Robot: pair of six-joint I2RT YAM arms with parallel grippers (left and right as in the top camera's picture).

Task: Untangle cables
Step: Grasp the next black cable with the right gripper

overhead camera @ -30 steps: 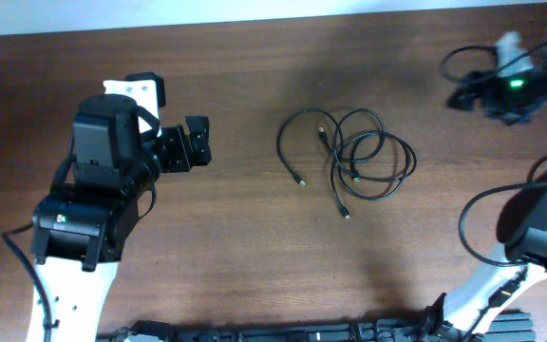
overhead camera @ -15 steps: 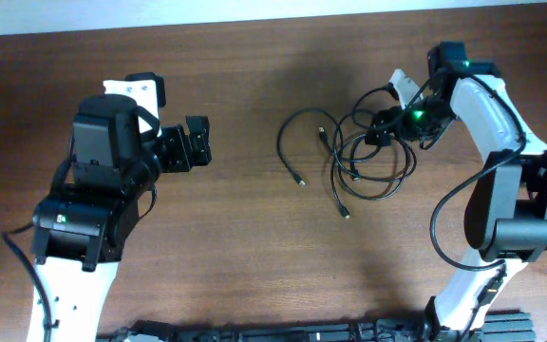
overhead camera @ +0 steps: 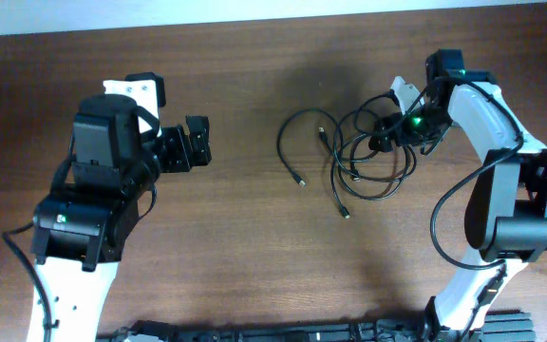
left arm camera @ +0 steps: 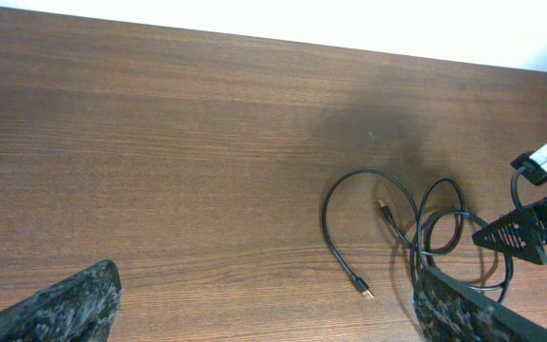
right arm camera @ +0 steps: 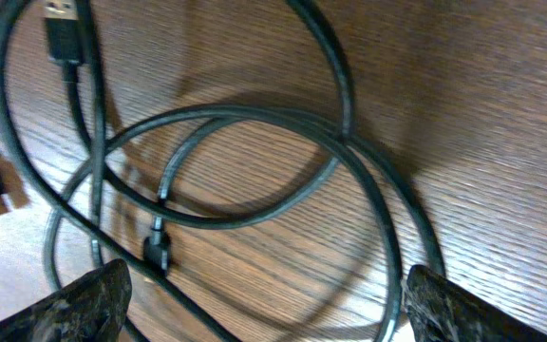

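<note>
The cables (overhead camera: 353, 152) lie as thin black cords in overlapping loops right of the table's middle, with small plug ends pointing out. My right gripper (overhead camera: 380, 136) hovers low over the right side of the bundle, open. In the right wrist view its fingertips (right arm camera: 84, 304) straddle the crossing loops (right arm camera: 235, 113), touching nothing that I can see. My left gripper (overhead camera: 200, 142) stands open well to the left, apart from the cords. Ahead of it in the left wrist view are the cables (left arm camera: 325, 214) and a metal-tipped plug (left arm camera: 361, 284).
Brown wooden table (overhead camera: 245, 256). The right arm's own thicker black wire (overhead camera: 444, 223) loops beside its base at the right. A white wall edge (left arm camera: 349, 24) borders the far side of the table.
The right arm swung in from the far right corner and now sits over the bundle's right side; in the last half second it barely shifted. The left arm stayed still.
</note>
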